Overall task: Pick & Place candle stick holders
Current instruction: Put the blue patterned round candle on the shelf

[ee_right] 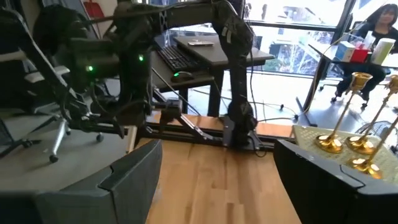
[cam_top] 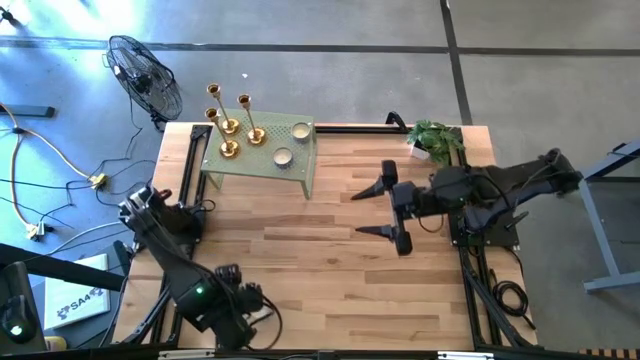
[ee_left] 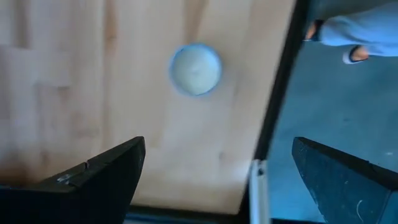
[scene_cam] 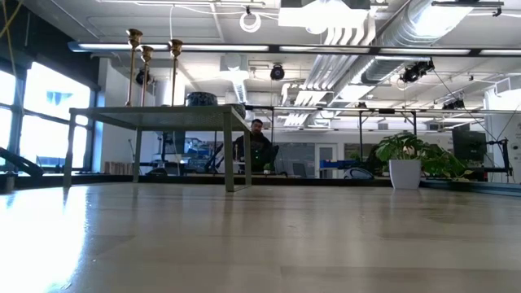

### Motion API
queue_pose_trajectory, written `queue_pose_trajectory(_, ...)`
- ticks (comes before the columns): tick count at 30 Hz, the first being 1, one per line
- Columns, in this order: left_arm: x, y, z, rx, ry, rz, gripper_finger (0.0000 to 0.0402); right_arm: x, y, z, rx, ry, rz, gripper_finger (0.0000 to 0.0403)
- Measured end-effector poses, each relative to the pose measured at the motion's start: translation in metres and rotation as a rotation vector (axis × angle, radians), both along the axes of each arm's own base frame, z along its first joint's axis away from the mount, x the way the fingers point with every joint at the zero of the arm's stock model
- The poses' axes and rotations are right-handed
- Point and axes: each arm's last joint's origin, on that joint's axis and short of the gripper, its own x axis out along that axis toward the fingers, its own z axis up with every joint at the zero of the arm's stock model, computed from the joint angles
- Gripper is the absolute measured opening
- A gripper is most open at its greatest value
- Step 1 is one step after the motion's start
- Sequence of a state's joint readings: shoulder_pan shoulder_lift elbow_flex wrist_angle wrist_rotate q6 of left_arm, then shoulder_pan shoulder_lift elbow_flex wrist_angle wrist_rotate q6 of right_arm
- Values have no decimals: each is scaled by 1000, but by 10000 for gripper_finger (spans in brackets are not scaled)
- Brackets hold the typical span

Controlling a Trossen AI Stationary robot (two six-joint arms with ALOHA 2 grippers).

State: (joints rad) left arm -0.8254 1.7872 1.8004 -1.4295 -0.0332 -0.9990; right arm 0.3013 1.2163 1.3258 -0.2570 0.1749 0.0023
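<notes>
A: Right arm reaches in from the table's right edge, forearm stretched toward the middle. Its right gripper (cam_top: 381, 211) hangs over bare wood, fingers spread wide, holding nothing and touching nothing.

B: And the left arm?

A: Folded up at the near left corner. The left gripper (ee_left: 217, 180) is also spread wide and empty, pointing down at the table edge, with a small pale round disc (ee_left: 195, 68) on the wood ahead of it.

B: Where are the candle stick holders (cam_top: 232, 122)?

A: All three stand upright, clustered close together on the left half of the small green stand (cam_top: 300, 172) at the far side, well apart from both grippers. The low view shows their stems at differing heights.

B: Anything else on that stand?

A: Two small round tealight-like cups (cam_top: 291, 143) on its right half. A potted plant (cam_top: 436, 139) sits at the far right corner of the table (cam_top: 330, 270).
</notes>
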Motion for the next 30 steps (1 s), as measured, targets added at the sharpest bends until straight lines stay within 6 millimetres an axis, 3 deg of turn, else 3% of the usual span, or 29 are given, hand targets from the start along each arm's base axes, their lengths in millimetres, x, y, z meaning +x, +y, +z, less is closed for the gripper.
queue_pose_trajectory(6, 9, -10, -5, -61, -39, -45, 398, -8, 21, 0, 13, 0, 10, 303)
queue_pose_trajectory(14, 13, -6, -15, 113, -152, -75, 398, -19, 46, -2, -7, 9, 40, 303)
queue_pose_trajectory(20, 18, -9, -24, 125, -228, -60, 398, -22, 51, -5, -42, 35, 64, 303)
queue_pose_trajectory(27, 18, -11, -40, 134, -155, -77, 398, -23, 51, -9, -68, 74, 81, 303)
queue_pose_trajectory(30, 23, -11, -43, 132, -210, -7, 398, -23, 51, -11, -76, 89, 83, 303)
